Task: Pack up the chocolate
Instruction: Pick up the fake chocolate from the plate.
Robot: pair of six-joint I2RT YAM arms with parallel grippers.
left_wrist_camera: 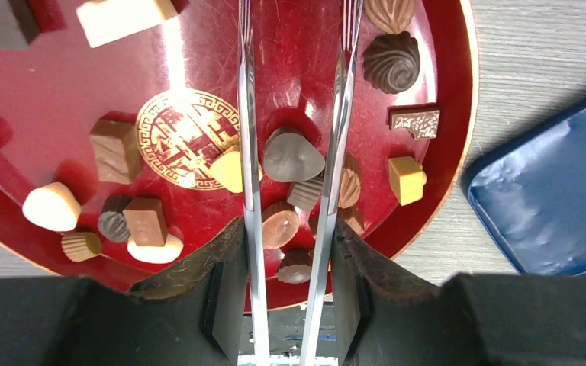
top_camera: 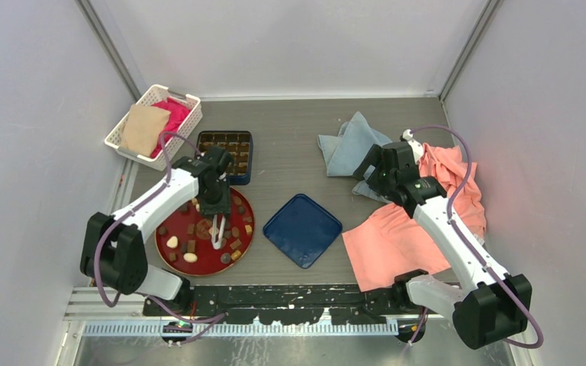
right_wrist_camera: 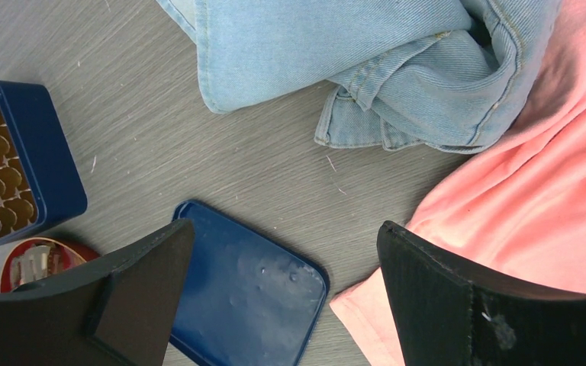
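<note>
A: Where were the small brown, tan and cream chocolate pieces when you paused?

B: Scattered on the round red plate, near left on the surface. Your left end effector was clamped partway shut on the metal tongs, whose arms straddled a grey-brown teardrop piece. Your right end effector gaped wide and empty near the denim cloth.

A: Handling?

B: Light, hard and slick, and likely easily marred. You'd have pinched its broad flanks gently.
</note>
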